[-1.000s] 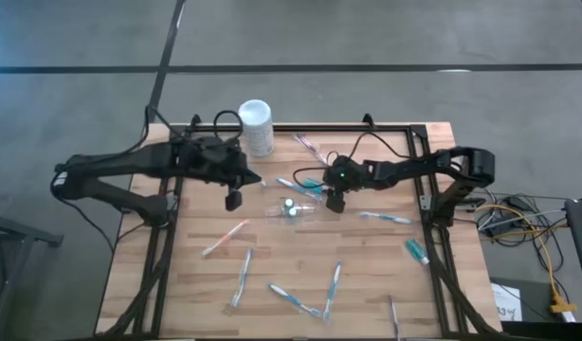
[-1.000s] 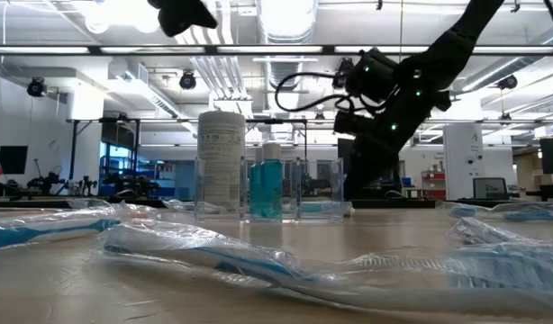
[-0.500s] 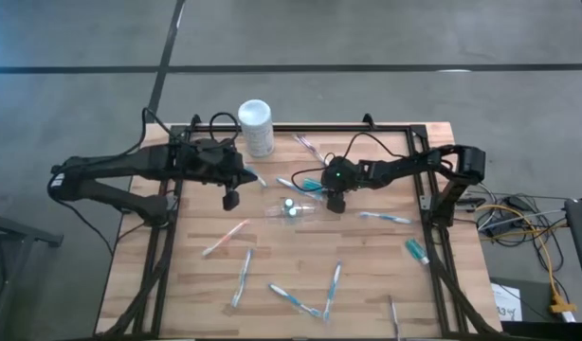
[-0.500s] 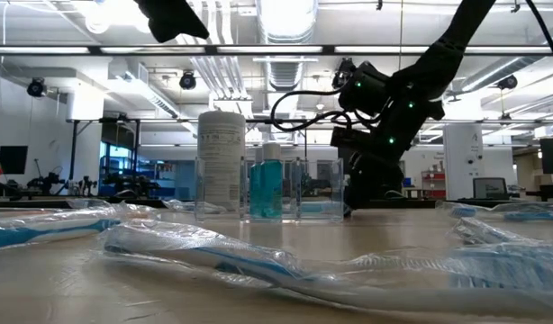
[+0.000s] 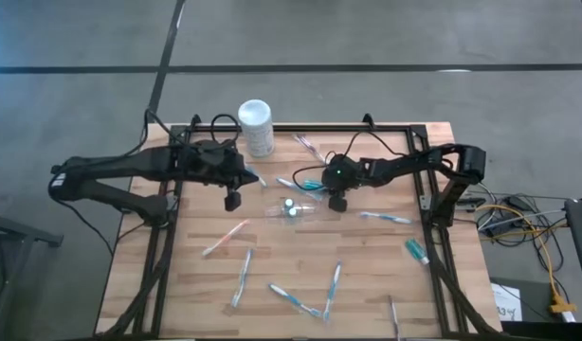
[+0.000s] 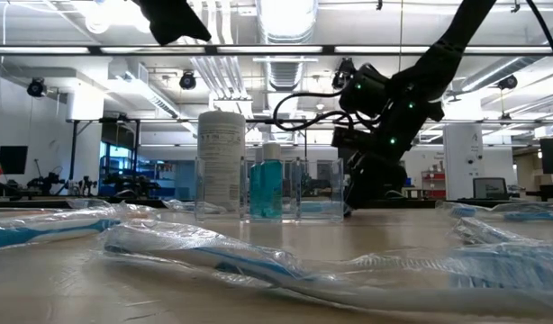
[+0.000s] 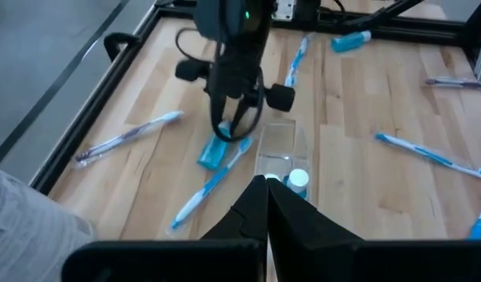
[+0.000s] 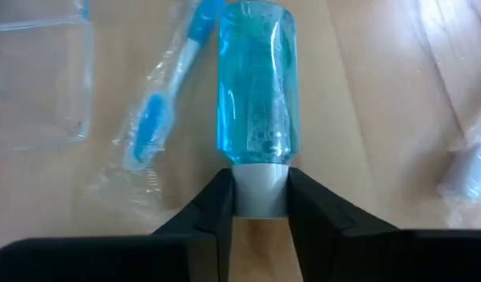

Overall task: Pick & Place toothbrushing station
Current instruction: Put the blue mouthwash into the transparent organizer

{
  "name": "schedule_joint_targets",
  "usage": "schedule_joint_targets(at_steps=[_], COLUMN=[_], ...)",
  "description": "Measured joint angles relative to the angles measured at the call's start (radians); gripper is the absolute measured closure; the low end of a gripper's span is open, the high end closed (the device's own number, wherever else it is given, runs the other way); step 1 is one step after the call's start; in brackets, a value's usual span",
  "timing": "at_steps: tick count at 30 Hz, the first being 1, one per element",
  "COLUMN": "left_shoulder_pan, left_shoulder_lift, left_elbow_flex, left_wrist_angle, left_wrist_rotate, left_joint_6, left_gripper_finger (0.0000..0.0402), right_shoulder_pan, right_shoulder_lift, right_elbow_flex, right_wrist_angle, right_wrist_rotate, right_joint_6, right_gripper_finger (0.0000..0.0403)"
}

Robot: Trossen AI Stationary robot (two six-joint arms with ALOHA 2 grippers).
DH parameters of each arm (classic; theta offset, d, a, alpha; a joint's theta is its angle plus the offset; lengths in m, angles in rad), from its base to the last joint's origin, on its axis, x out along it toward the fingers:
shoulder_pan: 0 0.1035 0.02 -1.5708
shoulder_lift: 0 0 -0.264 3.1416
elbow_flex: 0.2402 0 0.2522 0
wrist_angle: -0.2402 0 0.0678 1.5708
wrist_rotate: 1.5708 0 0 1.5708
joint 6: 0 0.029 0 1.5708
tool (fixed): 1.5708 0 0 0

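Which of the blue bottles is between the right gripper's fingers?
The bottle lying flat beside the clear holder, white cap clamped by the right gripper; two more bottles stand upright inside it.

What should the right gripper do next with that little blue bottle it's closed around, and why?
Probably lift it straight up a little. The right gripper has its fingers pressed on the white cap of the blue bottle, which lies flat on the table beside a wrapped toothbrush. The clear holder sits close by, so raising first should clear both. The left gripper waits shut nearby.
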Motion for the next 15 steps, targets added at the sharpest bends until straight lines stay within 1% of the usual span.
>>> schedule_joint_targets(at_steps=[6,10,13,15], left_shoulder_pan=[-0.001,-0.005,-0.02,-0.036], left_shoulder_lift=[0.0,0.0,0.0,0.009], left_elbow_flex=[-0.07,-0.11,-0.146,-0.165], left_wrist_angle=[0.064,0.117,0.171,0.219], left_wrist_rotate=[0.003,0.005,0.008,0.008], left_joint_6=[-0.014,-0.03,-0.033,-0.029], left_gripper_finger=[0.0399,0.0399,0.0397,0.0389], right_shoulder_pan=[-0.024,-0.021,-0.018,-0.007], right_shoulder_lift=[-0.065,-0.158,-0.249,-0.317], right_elbow_flex=[-0.005,-0.004,-0.004,-0.002], right_wrist_angle=[-0.05,-0.104,-0.139,-0.161], right_wrist_rotate=[0.034,0.102,0.111,0.112], right_joint_6=[-0.003,-0.025,-0.036,-0.052], right_gripper_finger=[0.0319,0.0319,0.0319,0.0319])
